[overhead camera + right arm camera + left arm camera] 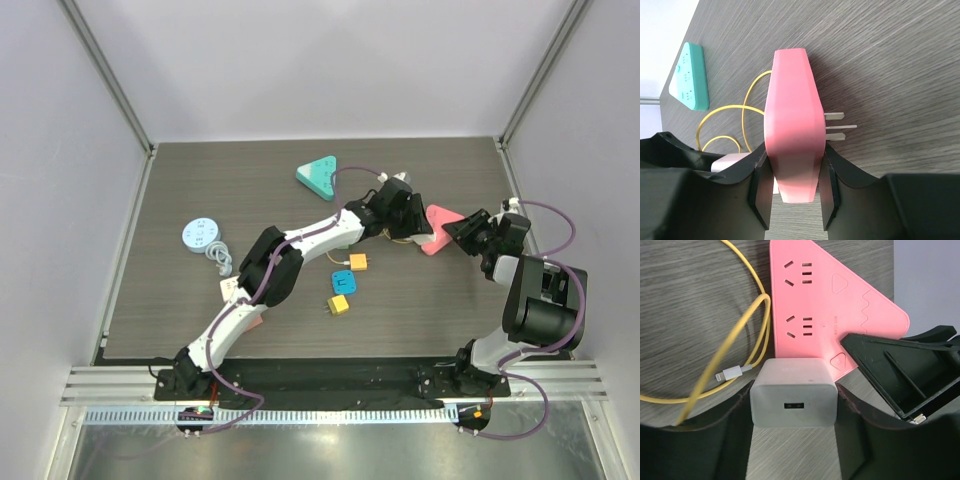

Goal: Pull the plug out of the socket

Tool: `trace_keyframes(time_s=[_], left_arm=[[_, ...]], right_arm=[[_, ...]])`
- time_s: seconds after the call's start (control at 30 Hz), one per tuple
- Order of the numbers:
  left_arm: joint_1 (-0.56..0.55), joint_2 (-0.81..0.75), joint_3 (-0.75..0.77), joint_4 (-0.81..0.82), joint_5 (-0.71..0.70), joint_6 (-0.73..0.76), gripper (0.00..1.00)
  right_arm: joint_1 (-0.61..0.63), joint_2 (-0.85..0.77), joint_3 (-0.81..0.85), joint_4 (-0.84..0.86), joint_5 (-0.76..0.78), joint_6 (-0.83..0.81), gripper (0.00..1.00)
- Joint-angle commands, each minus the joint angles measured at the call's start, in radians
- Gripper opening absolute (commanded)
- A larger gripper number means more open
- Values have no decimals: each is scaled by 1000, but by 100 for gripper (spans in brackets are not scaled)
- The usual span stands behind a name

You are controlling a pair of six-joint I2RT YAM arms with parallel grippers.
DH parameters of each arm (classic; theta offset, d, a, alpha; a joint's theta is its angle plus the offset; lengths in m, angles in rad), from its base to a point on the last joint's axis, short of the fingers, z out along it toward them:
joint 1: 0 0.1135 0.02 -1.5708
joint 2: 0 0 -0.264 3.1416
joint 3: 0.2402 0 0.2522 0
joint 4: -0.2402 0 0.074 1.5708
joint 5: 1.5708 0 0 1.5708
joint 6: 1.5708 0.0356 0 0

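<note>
Pinches white plug [792,385] between left gripper [793,402] fingers, seemingly in firm contact; sits plugged into pink socket [810,300] just ahead of them. Clamps that socket's edge narrowly between right gripper [792,192] fingers, yellow cable [744,107] beyond.

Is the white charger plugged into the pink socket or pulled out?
Plugged in, it seems: the charger sits flush against the socket face, none of its prongs showing.
</note>
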Motion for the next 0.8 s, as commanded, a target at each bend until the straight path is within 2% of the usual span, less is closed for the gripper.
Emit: trace_keyframes(time_s=[0.0, 0.03, 0.1, 0.13, 0.17, 0.5, 0.67, 0.77], left_arm=[[2, 12, 23, 74, 29, -14, 50], [2, 15, 29, 75, 44, -16, 38], [2, 21, 51, 64, 57, -19, 25], [2, 18, 54, 61, 58, -19, 9], [2, 15, 56, 51, 55, -19, 0], [3, -49, -19, 43, 46, -47, 0], [17, -127, -170, 213, 109, -123, 0], [18, -175, -214, 225, 65, -116, 0]], right_arm=[[0, -19, 1, 14, -1, -7, 1], [1, -20, 2, 6, 22, -16, 1], [12, -39, 8, -21, 54, -38, 1], [17, -45, 10, -35, 63, -44, 1], [23, -48, 9, -35, 73, -50, 1], [26, -27, 16, -37, 88, -48, 1], [28, -40, 9, -43, 109, -56, 1], [38, -69, 15, -95, 177, -90, 1]])
